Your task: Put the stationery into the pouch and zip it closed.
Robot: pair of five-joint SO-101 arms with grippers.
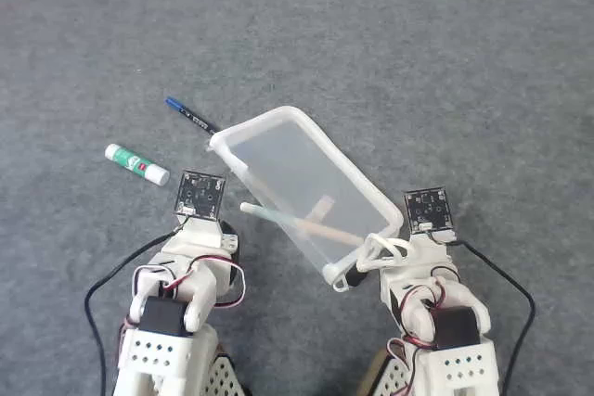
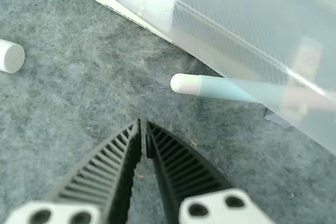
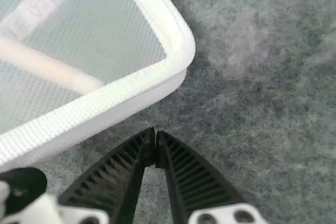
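Closest in, the left pincer (image 2: 143,125) has its ribbed black jaws drawn together tip to tip, with nothing between them. It hangs low over the grey surface (image 1: 445,90), just short of the pouch's long side. The right pincer (image 3: 155,134) is likewise pressed shut and empty, its tips just off the pouch's rounded near corner and not touching the white edging.

The pouch (image 1: 288,150) is translucent with a white border and lies flat and slantwise between the two arms. A pale teal pen (image 1: 264,212) with a white cap sticks halfway out of the side nearest the left pincer, cap end on the surface and the rest inside. Deeper in the pouch a cream, stick-shaped piece (image 3: 47,66) shows through the wall. I cannot tell whether it belongs to that pen or is a separate item.

At the pouch's far corner a blue-tipped pen (image 1: 188,116) lies outside, pointing away from it. A white glue stick (image 1: 135,163) with a green band lies well apart from the pouch, out beyond the left arm.
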